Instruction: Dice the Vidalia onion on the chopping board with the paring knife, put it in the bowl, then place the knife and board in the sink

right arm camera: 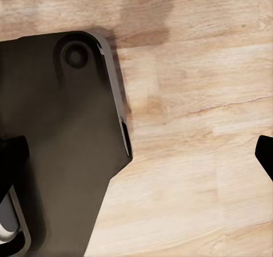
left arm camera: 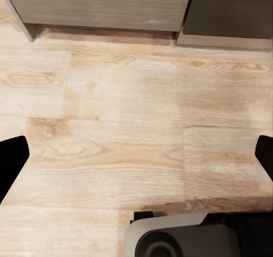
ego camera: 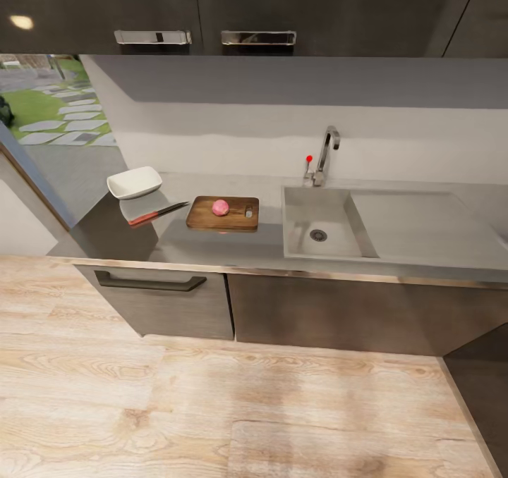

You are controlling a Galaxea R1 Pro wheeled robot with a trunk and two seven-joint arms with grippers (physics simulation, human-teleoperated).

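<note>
In the head view a pink round Vidalia onion (ego camera: 221, 207) rests on the dark-brown chopping board (ego camera: 233, 218), which lies on the countertop (ego camera: 212, 249) left of the sink (ego camera: 331, 210). The red-handled paring knife (ego camera: 156, 214) lies just left of the board. A white squarish bowl (ego camera: 134, 182) stands behind the knife. The sink basin holds nothing; its faucet (ego camera: 326, 155) has a red knob. My left gripper (left arm camera: 136, 160) hangs open over the wooden floor, fingertips (left arm camera: 12, 160) wide apart. My right gripper (right arm camera: 136, 154) is likewise open above the floor and the robot's dark base (right arm camera: 57, 143).
Grey cabinets with a dark bar handle (ego camera: 149, 282) run below the counter, and dark upper cabinets (ego camera: 212, 5) hang above. A drainboard (ego camera: 416, 221) lies right of the basin. Light wooden floor (ego camera: 212, 407) stretches between me and the counter. A window (ego camera: 49, 104) opens at the left.
</note>
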